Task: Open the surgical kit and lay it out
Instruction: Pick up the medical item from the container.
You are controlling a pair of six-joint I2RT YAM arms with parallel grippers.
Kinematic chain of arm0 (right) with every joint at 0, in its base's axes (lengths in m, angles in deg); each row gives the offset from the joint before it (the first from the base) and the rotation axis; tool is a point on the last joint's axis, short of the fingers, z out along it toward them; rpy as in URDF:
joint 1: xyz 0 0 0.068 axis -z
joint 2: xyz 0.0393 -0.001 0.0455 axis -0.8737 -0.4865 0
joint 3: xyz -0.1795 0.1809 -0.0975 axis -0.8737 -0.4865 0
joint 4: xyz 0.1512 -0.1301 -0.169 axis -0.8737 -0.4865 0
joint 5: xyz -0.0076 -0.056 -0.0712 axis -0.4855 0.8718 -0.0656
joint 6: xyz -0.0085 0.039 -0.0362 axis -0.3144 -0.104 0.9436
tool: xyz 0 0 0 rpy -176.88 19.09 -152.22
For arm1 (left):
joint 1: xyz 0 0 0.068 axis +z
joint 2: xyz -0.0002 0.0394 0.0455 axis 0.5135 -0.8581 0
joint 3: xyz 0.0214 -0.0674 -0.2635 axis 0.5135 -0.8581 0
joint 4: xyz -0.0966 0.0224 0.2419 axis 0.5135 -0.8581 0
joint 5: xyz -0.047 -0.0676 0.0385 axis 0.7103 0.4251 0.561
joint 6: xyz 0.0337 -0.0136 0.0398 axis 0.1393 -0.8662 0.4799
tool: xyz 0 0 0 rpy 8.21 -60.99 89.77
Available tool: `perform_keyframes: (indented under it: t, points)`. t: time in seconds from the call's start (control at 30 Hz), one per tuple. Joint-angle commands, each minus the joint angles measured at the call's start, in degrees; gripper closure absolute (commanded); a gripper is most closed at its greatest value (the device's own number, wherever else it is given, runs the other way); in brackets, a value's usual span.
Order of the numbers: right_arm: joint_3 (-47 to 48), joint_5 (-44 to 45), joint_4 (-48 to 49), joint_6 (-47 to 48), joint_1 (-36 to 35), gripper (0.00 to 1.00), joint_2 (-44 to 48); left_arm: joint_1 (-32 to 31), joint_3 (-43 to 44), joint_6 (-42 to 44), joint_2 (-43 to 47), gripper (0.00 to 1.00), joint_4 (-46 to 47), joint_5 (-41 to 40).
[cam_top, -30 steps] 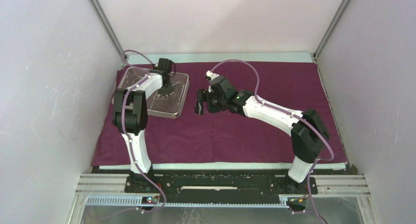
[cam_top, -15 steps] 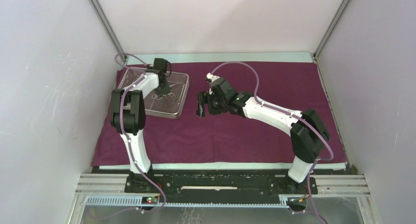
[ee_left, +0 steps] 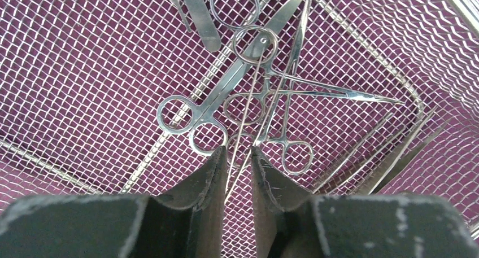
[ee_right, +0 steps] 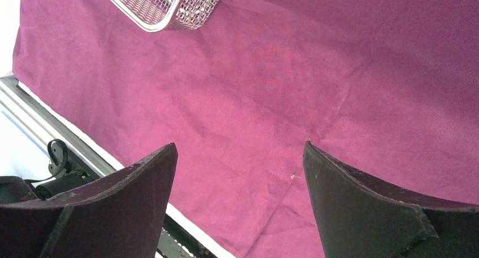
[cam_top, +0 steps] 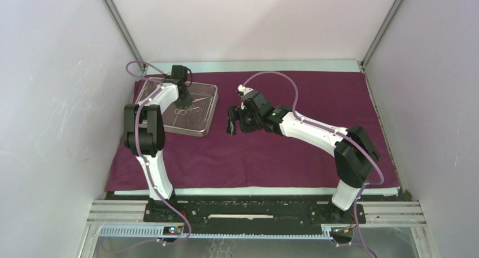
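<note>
The maroon cloth wrap point(cam_top: 294, 156) lies spread flat over the table. The silver wire-mesh tray point(cam_top: 213, 108) sits on it at the back left. Inside lie scissors point(ee_left: 237, 74), ring-handled forceps point(ee_left: 282, 111) and other thin steel tools, crossing one another. My left gripper point(cam_top: 182, 91) hangs over the tray. In the left wrist view its jaws point(ee_left: 238, 151) stand nearly together around thin steel tweezers point(ee_left: 254, 66), whose near end lies between the fingers. My right gripper point(cam_top: 230, 122) hovers wide open and empty over bare cloth right of the tray, as the right wrist view point(ee_right: 240, 148) shows.
A corner of the tray point(ee_right: 169, 9) shows at the top of the right wrist view. More slim tools point(ee_left: 395, 151) lie at the tray's right side. White walls close in the left, back and right. A metal rail point(cam_top: 254, 210) runs along the near edge.
My left gripper has moved slightly left, still over the tool pile. The right arm has barely moved.
</note>
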Motion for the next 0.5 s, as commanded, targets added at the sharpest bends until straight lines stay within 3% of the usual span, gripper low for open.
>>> perform_keyframes:
  t: [0.0,0.47]
  points:
    - [-0.2,0.8,0.9,0.9,-0.6,0.09,1.7,1.4,2.0,0.3,1.6,0.73,-0.7,1.7]
    - [-0.2,0.4,1.2,1.0,-0.2,0.09,1.7,2.5,5.4,-0.4,-3.5,0.74,-3.0,5.2]
